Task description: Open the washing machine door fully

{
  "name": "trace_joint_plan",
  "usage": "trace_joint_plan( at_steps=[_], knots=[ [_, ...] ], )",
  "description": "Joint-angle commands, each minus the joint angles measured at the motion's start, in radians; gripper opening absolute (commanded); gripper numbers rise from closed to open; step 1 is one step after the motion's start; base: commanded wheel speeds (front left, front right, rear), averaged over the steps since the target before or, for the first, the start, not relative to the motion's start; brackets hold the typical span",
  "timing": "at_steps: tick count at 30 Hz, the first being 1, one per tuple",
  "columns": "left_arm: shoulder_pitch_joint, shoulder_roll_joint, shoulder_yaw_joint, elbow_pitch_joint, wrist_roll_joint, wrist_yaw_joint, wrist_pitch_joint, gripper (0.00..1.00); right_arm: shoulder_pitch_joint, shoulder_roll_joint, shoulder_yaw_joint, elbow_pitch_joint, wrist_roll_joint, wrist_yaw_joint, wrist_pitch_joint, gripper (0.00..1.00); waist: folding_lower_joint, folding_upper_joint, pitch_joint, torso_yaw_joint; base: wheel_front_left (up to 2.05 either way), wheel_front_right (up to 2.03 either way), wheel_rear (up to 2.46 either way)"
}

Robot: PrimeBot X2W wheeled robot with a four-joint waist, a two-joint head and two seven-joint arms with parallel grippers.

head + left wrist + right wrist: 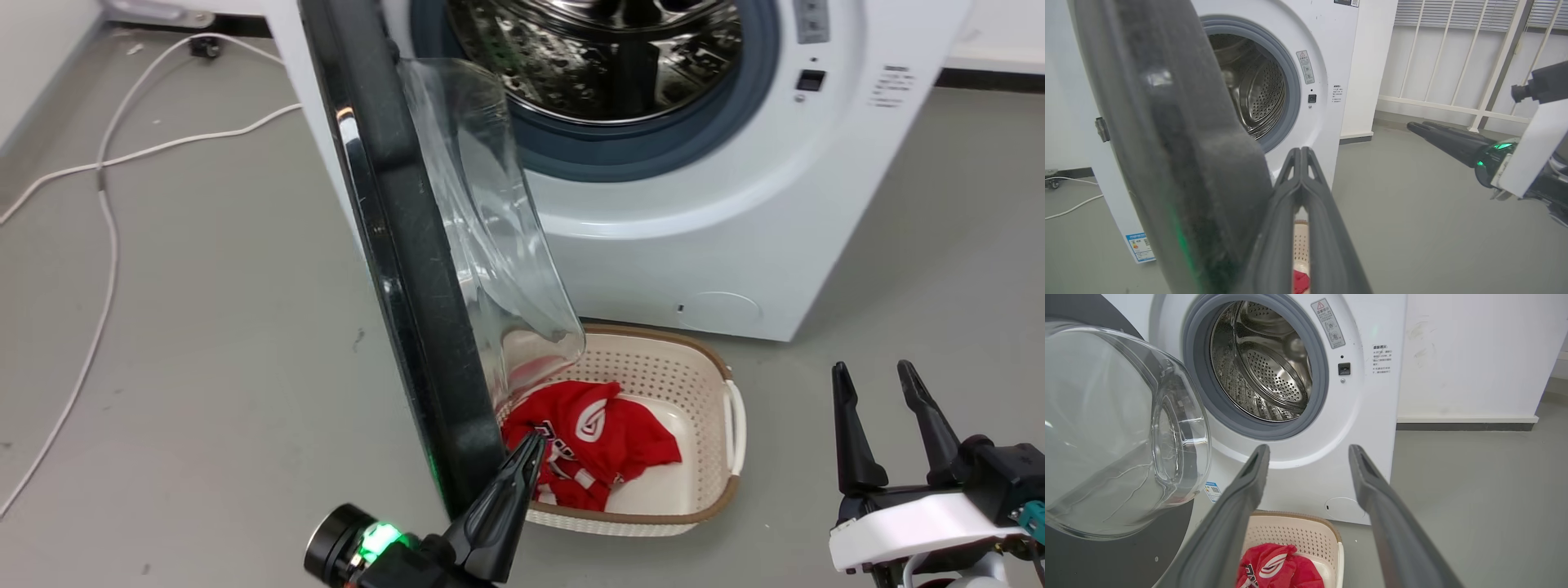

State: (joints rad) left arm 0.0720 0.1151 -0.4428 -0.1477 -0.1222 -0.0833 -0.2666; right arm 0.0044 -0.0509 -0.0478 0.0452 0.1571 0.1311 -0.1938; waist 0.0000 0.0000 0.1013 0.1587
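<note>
The left pincer (533, 445) is squeezed shut, holding nothing, its tip right beside the edge of the washing machine door (412, 269). The right pincer (872, 369) is wide and empty. The door sticks out from the washing machine (735, 212), above a basket (669, 371) of red cloth (604, 433).

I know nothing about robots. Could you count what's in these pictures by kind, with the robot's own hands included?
washing machine: 1
laundry basket: 1
red garment: 1
robot hands: 2, the left hand and the right hand
Total: 5
</note>
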Motion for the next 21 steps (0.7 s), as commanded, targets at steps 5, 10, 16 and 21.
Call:
trace_joint_plan(
  at_steps=[5,10,16,21],
  knots=[
    [0.053,0.004,0.010,-0.009,0.000,0.021,0.004,0.00,0.017,0.002,-0.003,-0.012,0.001,-0.001,0.008,1.00,0.0000,0.0000,-0.011,0.070,0.00,0.00,0.00],
    [0.082,0.002,0.036,-0.013,-0.013,0.043,0.004,0.00,0.025,0.002,-0.004,-0.018,0.006,-0.001,0.014,1.00,0.0000,0.0000,-0.016,0.129,0.00,0.00,0.00],
    [0.073,0.012,0.076,-0.003,-0.023,0.055,0.004,0.00,0.024,0.002,0.006,-0.017,0.010,-0.001,0.018,1.00,0.0000,0.0000,-0.013,0.182,0.00,0.00,0.00],
    [0.074,0.018,0.144,0.001,-0.035,0.076,0.004,0.00,0.016,0.002,0.010,-0.018,0.010,-0.001,0.022,1.00,0.0000,0.0000,-0.006,0.196,0.00,0.00,0.00]
  ],
)
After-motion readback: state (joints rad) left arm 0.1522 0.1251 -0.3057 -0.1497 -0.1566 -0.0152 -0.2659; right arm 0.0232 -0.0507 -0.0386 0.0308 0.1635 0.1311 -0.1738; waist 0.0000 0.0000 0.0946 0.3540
